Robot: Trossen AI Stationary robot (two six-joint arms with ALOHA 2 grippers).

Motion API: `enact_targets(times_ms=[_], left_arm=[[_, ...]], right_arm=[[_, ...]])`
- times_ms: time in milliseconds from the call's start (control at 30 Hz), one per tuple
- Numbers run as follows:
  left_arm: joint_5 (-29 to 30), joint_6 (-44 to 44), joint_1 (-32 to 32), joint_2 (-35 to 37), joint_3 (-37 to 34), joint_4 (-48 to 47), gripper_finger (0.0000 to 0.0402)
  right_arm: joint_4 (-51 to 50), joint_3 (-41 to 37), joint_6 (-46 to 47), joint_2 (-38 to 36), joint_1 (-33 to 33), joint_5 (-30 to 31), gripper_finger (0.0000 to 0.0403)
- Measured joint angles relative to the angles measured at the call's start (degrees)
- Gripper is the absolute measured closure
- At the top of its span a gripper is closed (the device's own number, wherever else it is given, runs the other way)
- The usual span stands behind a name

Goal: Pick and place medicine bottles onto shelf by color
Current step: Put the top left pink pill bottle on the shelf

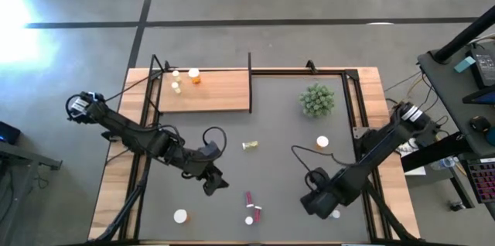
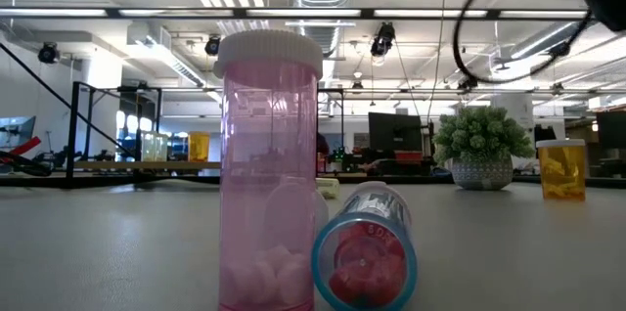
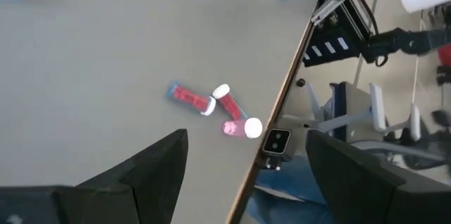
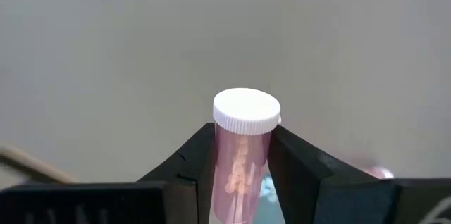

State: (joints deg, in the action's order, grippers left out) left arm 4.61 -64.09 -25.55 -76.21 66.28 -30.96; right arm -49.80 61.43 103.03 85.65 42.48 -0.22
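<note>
My right gripper, near the mat's right front, is shut on a pink bottle with a white cap. My left gripper hangs open and empty above the mat's left middle. Its wrist view shows three pink bottles near the front edge; two of them fill the low view, one upright and one on its side. The light-wood shelf at the far left carries an orange bottle and two pale ones. My right gripper pinches the pink bottle's body just under the cap, one finger on each side. The fingers come steeply from above. The bottle stands about upright, cap up. The fingers hide its lower end, so I cannot tell whether it is clear of the mat.
A small green plant stands at the far right of the mat. An orange bottle stands in front of it. A yellowish bottle lies mid-mat, and a white-capped bottle stands at the front left. A black frame borders the mat.
</note>
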Motion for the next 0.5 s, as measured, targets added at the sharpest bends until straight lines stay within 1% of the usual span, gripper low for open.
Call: enact_targets(times_ms=[100, 200, 333, 500], left_arm=[[0.44, 4.00, 0.70, 0.31, 0.00, 0.02, 0.0130], [1.06, 9.19, 1.71, 0.38, 0.00, 0.31, 0.0130], [2.21, 18.23, 3.37, 0.44, 0.24, 1.67, 0.0130], [3.20, 28.51, 5.19, 0.44, 0.13, 8.11, 0.0130]], right_arm=[[1.05, 0.00, -2.49, -4.71, -1.29, 6.24, 0.0297], [4.20, 0.02, -7.58, -8.88, -2.77, 11.39, 0.0297], [10.69, 0.02, -16.43, -12.33, -5.16, 14.30, 0.0296], [20.85, 0.02, -26.41, -13.42, -8.69, 17.50, 0.0298]])
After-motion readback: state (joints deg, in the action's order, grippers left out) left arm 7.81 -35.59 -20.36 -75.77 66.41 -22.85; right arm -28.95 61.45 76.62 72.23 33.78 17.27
